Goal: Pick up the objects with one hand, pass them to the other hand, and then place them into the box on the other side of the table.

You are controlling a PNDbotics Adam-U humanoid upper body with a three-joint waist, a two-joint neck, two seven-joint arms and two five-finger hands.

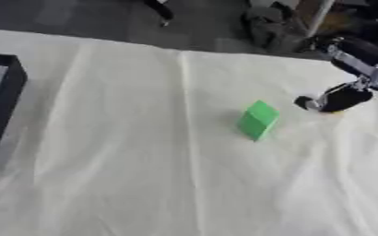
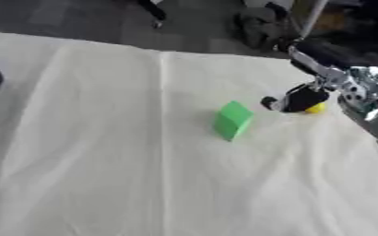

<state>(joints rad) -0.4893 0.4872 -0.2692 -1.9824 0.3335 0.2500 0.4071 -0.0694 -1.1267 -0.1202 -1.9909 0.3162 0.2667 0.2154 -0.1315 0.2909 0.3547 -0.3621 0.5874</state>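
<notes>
The right hand [image 2: 298, 99] is raised over the white cloth [image 2: 144, 161] at the table's right side, its dark fingers [image 2: 271, 103] over a small yellow thing [image 2: 315, 108] that peeps out from under the hand on the side away from the fingertips. Whether the fingers are clenched round that yellow thing, only resting against it or not touching it at all, I cannot tell: most of it is hidden beneath the hand. Judging by this, the step in hand is the first one, the pick-up, with the pass to the other hand and the drop into the box not yet begun. The next move, as I judge it, calls for the fingers to settle round the yellow thing and lift it clear of the cloth, then carry it toward the middle where the left hand could meet it. Just beyond the fingertips, toward the table's centre and a little nearer the robot, a green block [image 1: 258, 120] stands on the cloth, apart from the hand and untouched. Well beyond that, across the whole cloth at the far left, sits the dark box [image 1: 5, 99], its wall showing at the edge. The left hand shows in neither view.
</notes>
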